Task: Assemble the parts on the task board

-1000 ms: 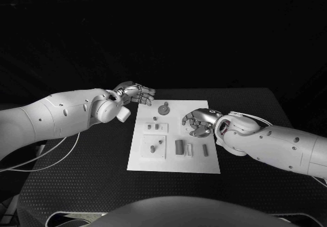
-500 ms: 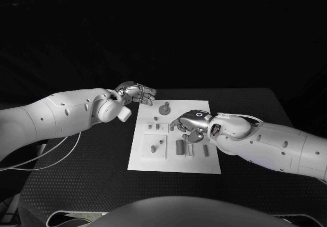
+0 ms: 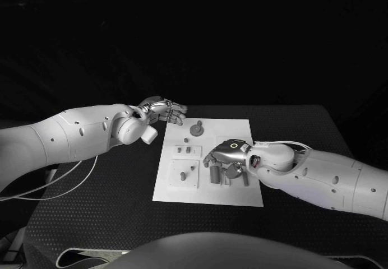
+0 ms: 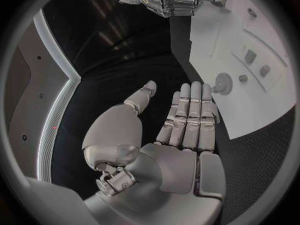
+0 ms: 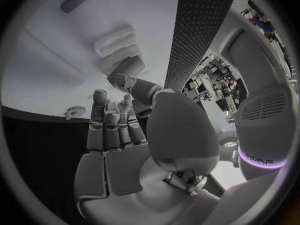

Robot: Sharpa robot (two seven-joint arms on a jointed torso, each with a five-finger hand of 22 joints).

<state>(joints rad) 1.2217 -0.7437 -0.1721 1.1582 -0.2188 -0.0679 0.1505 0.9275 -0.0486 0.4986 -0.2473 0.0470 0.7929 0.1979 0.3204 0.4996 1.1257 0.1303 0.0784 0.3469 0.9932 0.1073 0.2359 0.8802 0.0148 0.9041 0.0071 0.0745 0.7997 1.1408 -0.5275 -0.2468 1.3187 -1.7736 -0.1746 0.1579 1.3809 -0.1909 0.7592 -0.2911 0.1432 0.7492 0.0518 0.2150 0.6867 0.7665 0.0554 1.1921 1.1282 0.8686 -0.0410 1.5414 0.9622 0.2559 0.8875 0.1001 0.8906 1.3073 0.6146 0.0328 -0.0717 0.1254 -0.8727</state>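
In the middle of the black table (image 3: 97,224) the white task board (image 3: 206,193) is laid, its long axis running away from the robot. Over its right half the right hand (image 3: 227,157) is lowered palm down, just behind the grey parts (image 3: 213,174); whether anything is grasped cannot be told. Beyond the board's far left corner the left hand (image 3: 164,110) is held released, fingers straight, grasping nothing.

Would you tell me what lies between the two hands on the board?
In the head view, between left hand and right hand: a round part on the white board.
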